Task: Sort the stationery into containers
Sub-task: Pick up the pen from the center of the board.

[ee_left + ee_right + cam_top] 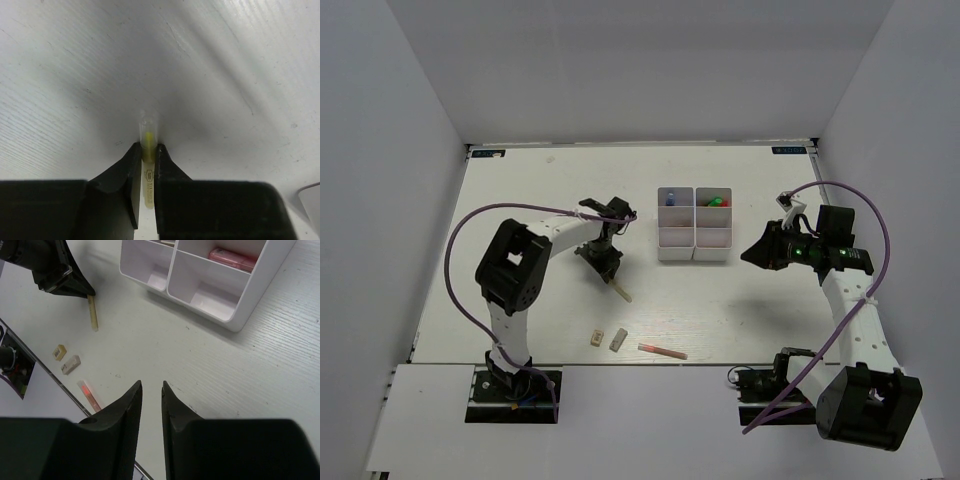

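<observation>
The left tool (147, 146) was closed on one end of the pen (93, 314), at the tabletop (770, 320) left of the box (677, 252), so the free end could pivot or slip on lifting; the right tool (151, 387) hung empty, jaws slightly apart.

Left pincer (609, 268), clamped on the yellow pen (621, 291), is blocking the lane left of the white box (695, 256). Right pincer (750, 254) is crowding the box's right side. Tan eraser (594, 338), grey eraser (618, 340) and pink pen (662, 351) are cluttering the near edge. The surface (730, 310) between them and the box is lying open.
</observation>
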You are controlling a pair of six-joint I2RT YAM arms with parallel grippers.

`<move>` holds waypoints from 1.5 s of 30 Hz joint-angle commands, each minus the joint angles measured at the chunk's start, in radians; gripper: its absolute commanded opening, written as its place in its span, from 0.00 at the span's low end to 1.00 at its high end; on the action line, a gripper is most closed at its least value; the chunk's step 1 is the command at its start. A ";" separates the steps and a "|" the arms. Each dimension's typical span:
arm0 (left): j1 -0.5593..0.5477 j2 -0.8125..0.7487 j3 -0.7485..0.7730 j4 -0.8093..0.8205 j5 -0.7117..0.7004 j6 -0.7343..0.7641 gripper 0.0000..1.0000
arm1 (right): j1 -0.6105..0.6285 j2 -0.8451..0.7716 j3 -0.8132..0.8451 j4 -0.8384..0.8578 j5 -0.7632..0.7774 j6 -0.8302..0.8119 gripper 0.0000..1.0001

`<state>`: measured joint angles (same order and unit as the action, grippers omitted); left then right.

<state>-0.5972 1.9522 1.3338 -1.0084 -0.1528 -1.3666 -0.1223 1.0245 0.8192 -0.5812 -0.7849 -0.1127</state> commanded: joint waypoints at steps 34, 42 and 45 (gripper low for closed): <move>-0.352 -0.280 -0.027 0.935 -0.248 1.296 0.00 | 0.000 -0.014 0.038 -0.011 -0.008 -0.004 0.26; -0.360 -0.216 -0.036 1.171 -0.139 1.448 0.00 | 0.001 -0.015 0.037 -0.011 -0.010 -0.004 0.26; -0.351 -0.196 -0.042 1.214 -0.091 1.454 0.00 | 0.001 -0.017 0.037 -0.012 -0.010 -0.005 0.26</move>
<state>-0.9588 1.7466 1.2949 0.1085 -0.3103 0.0341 -0.1223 1.0199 0.8227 -0.5846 -0.7849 -0.1131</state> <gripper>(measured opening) 0.210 0.256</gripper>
